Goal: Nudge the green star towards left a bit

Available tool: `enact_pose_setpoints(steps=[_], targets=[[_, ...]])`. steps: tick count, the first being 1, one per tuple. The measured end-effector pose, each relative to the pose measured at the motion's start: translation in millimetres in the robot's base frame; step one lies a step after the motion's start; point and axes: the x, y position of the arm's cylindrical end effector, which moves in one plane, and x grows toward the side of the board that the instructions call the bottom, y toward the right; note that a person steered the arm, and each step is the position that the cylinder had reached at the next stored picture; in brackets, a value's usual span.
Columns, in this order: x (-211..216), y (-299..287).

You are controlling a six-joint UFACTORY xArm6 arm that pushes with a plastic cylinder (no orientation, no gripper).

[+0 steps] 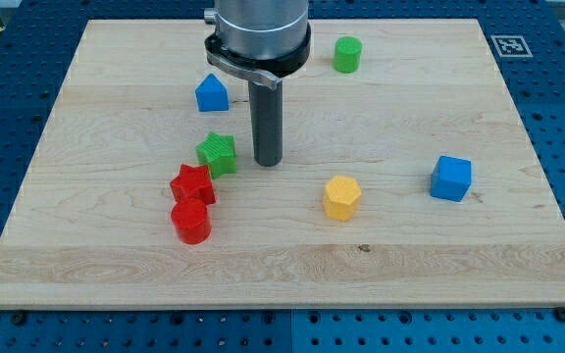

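Note:
The green star (217, 153) lies on the wooden board, left of centre. My tip (268, 162) stands just to the star's right, a small gap away and at about the same height in the view. A red star (192, 184) touches the green star's lower left side. A red cylinder (191, 222) sits right below the red star.
A blue house-shaped block (212, 93) lies above the green star. A green cylinder (347, 55) is at the view's top. A yellow hexagonal block (341, 197) and a blue cube (451, 178) lie to the right. The board's left edge (29, 186) is well beyond the stars.

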Motion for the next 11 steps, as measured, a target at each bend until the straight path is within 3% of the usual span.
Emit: enact_pose_setpoints(steps=[11], targets=[[-5,-43]])
